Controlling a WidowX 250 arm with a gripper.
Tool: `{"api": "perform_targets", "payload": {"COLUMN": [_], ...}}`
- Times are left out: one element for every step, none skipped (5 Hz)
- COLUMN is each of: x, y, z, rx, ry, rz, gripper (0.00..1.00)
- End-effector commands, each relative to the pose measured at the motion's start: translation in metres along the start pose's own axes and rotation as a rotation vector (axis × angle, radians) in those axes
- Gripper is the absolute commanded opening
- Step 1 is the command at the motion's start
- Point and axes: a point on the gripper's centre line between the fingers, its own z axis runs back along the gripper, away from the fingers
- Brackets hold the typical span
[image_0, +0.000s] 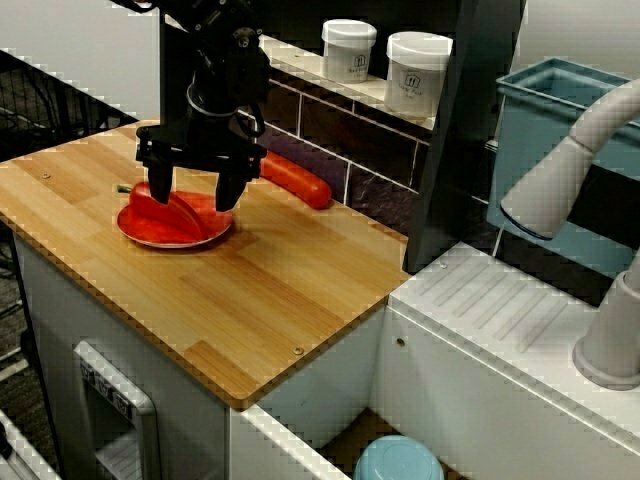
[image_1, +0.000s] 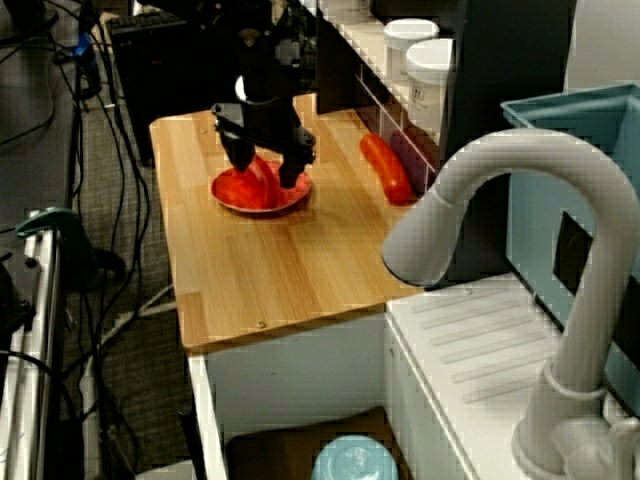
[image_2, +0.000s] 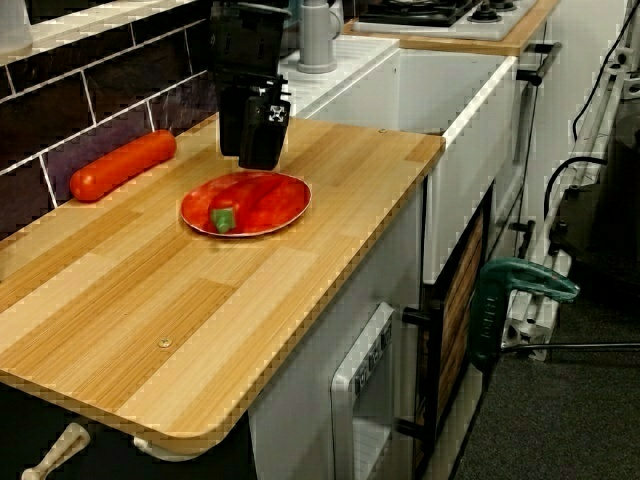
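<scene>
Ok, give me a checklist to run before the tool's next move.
1. Tool jaws open: ok.
2. Red pepper lying on the red plate: ok.
3. Tool lined up over the pepper, one finger on each side in the view from the side: ok.
4. Tool clear of the pepper's skin: cannot tell.
5. Plate well in from the counter edge: ok.
6. Long red vegetable apart from the plate: ok.

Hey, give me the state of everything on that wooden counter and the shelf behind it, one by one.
Round red plate: flat on the light wooden counter, occupied.
Red bell pepper with green stem: lying on its side on that plate.
Black end effector: open, fingers spread just above that pepper.
Long red-orange vegetable: lying loose by the dark tiled wall.
Two white plastic jars: upright, lids on.
</scene>
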Motion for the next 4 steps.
{"api": "perform_targets", "payload": {"x": [0.006, 0.01, 0.016, 0.019], "y": [0.006, 0.005, 0.005, 0.006], "z": [0.007, -0.003, -0.008, -0.017], "rx": [-0.026, -0.012, -0.018, -0.016], "ry": [-0.005, -0.018, -0.02, -0.041], "rz": [0.014, 0.025, 0.046, 0.065], "gripper": [1.0, 1.0, 1.0, 1.0]}}
